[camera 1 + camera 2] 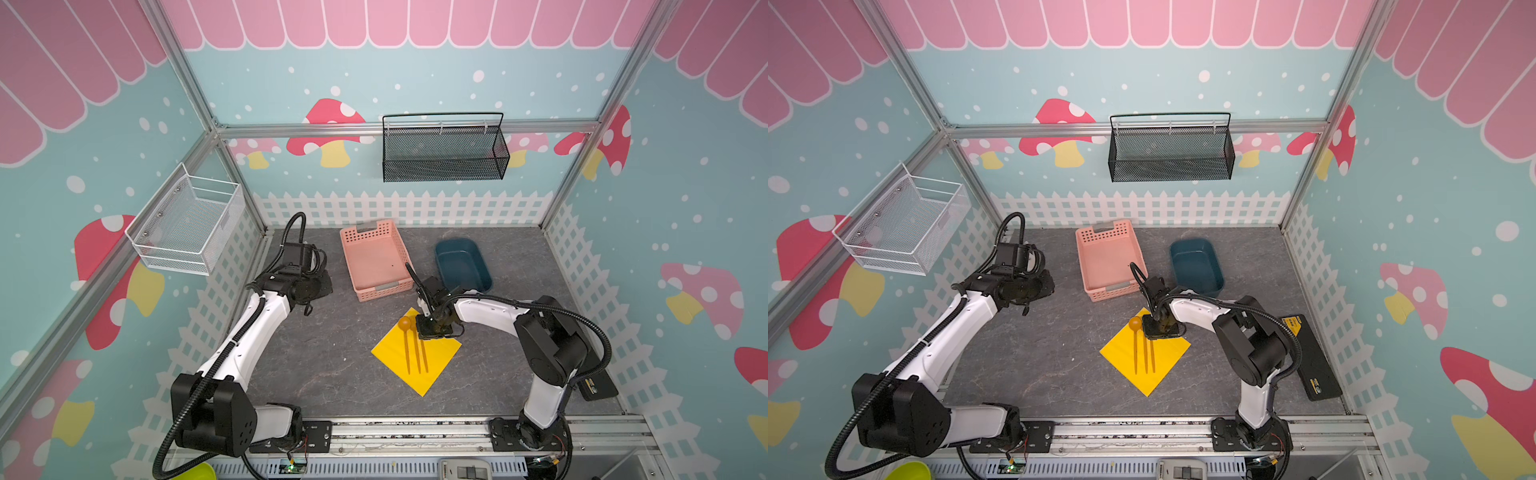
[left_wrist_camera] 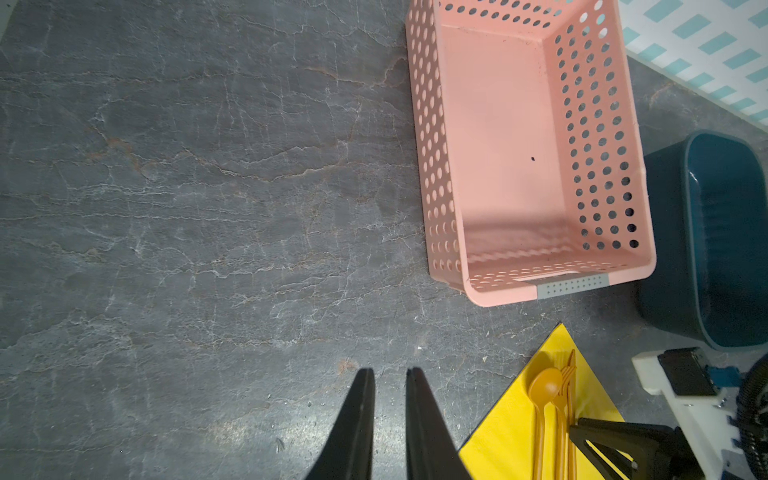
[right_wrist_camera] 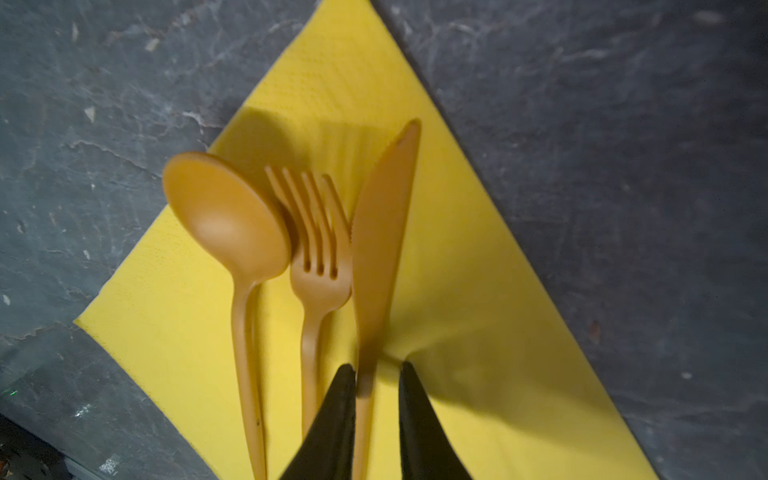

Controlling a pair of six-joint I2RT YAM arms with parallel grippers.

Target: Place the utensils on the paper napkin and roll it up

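1. In both top views the right gripper (image 1: 432, 328) hides the heads of two of the utensils (image 1: 418, 357). Only the spoon (image 1: 404, 322) shows its bowl.
2. The right wrist view shows spoon, fork (image 3: 318, 270) and knife (image 3: 382, 232) side by side on the paper napkin (image 3: 478, 332), their handle ends cut off by the frame edge.
3. The right gripper's jaws straddle the knife handle, released: one finger touches it and a gap shows at the other.
4. The left gripper (image 2: 390, 372) is narrowly parted and grasps nothing, above the grey table (image 2: 187, 208).
5. The napkin lies as a diamond at lower centre of both top views.
6. The pink basket (image 1: 368, 232) shows a bare floor with one dark speck.
7. The blue tub (image 1: 461, 266) beside it has its near corner hidden behind the right arm.
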